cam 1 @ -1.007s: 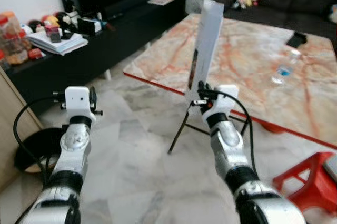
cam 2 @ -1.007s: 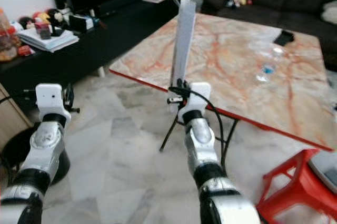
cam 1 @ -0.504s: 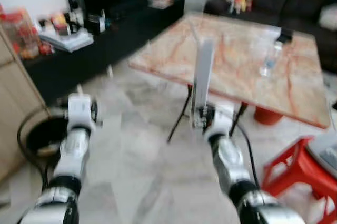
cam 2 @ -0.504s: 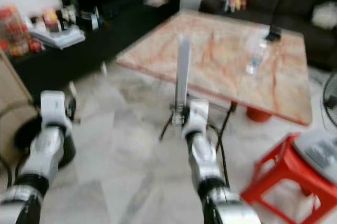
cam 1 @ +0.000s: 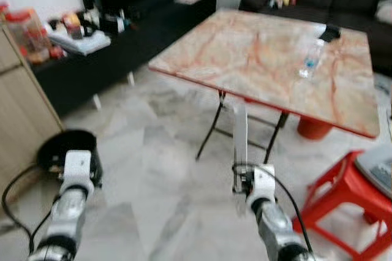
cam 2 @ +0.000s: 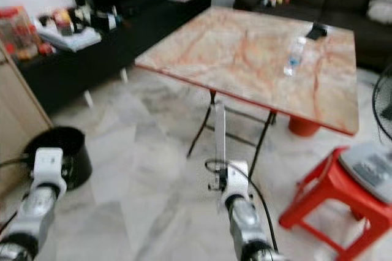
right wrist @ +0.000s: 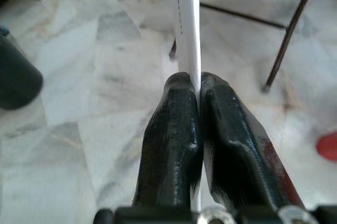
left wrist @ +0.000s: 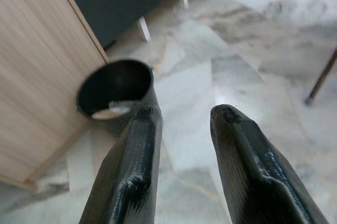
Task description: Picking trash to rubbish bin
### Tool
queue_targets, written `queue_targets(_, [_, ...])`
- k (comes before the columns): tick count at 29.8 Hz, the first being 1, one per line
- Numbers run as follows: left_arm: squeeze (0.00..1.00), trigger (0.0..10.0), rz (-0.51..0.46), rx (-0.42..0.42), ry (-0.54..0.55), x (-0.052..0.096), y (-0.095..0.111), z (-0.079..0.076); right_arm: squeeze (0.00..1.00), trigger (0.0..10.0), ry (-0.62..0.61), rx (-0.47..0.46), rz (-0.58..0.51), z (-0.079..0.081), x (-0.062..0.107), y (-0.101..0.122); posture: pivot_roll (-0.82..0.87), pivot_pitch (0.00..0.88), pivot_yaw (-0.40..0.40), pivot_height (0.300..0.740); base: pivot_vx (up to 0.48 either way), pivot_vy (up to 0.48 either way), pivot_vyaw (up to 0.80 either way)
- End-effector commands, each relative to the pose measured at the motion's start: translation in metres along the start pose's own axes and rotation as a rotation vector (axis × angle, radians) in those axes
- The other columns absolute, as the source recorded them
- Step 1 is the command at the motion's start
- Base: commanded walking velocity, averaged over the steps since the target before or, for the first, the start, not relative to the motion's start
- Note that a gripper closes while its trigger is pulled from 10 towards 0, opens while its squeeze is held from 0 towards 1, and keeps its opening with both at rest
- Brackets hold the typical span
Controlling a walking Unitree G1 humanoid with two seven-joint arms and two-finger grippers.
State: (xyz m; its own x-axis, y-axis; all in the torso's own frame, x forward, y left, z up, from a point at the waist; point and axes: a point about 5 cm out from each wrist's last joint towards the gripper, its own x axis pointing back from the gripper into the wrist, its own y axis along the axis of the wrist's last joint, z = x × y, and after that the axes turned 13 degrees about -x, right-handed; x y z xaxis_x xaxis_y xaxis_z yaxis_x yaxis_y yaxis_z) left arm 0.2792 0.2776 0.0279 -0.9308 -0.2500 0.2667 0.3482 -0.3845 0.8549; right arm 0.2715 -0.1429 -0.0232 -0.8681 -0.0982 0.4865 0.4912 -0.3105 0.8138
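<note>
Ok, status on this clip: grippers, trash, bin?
Right gripper shut on flat white card, upright. Left gripper open, empty. Round black bin on floor, left-front, path open.

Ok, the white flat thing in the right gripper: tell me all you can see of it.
The white strip is a thin, flat, stiff-looking piece, like card or a flattened box, seen nearly edge-on. It stands upright from the right gripper, whose two black fingers are shut on its lower end. A row of small dark marks runs along it in the right wrist view. It hangs over the marble floor, in front of the table, touching nothing else. Any print is too blurred to read.
</note>
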Motion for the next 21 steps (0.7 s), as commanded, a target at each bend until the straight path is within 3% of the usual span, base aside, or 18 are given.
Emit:
queue_targets(1, [0.00,10.0,0.040,0.014,-0.016,0.006,-0.014,0.002,0.00,10.0,-0.025,0.009,0.047,-0.006,0.003,-0.009,0.07,0.011,-0.033,0.740,0.000,0.000,0.00])
queue_targets(4, [0.00,10.0,0.128,0.063,-0.051,0.022,-0.041,-0.006,0.00,10.0,-0.052,0.014,0.121,-0.012,0.010,-0.025,0.06,0.017,-0.034,0.740,0.000,0.000,0.00])
queue_targets(7, [0.00,10.0,0.184,0.069,-0.080,0.028,-0.052,-0.013,0.00,10.0,-0.070,0.003,0.141,-0.016,0.012,-0.031,0.07,0.022,-0.039,0.740,0.000,0.000,0.00])
queue_targets(9, [0.00,10.0,0.283,0.061,-0.149,0.039,-0.068,-0.029,0.00,10.0,-0.103,-0.023,0.182,-0.022,0.017,-0.040,0.06,0.024,-0.041,0.740,0.000,0.000,0.00])
queue_targets(13, [0.00,10.0,0.355,0.040,-0.220,0.046,-0.077,-0.046,0.00,10.0,-0.128,-0.033,0.225,-0.027,0.023,-0.050,0.06,0.023,-0.042,0.740,0.000,0.000,0.00])
queue_targets(15, [0.00,10.0,0.441,-0.019,-0.286,0.053,-0.085,-0.059,0.00,10.0,-0.145,-0.053,0.262,-0.031,0.027,-0.059,0.06,0.020,-0.039,0.740,0.000,0.000,0.00])
queue_targets(21, [0.00,10.0,0.561,-0.009,-0.260,0.064,-0.099,-0.064,0.00,10.0,-0.186,-0.025,0.320,-0.039,0.038,-0.075,0.04,0.017,-0.033,0.740,0.000,0.000,0.00])
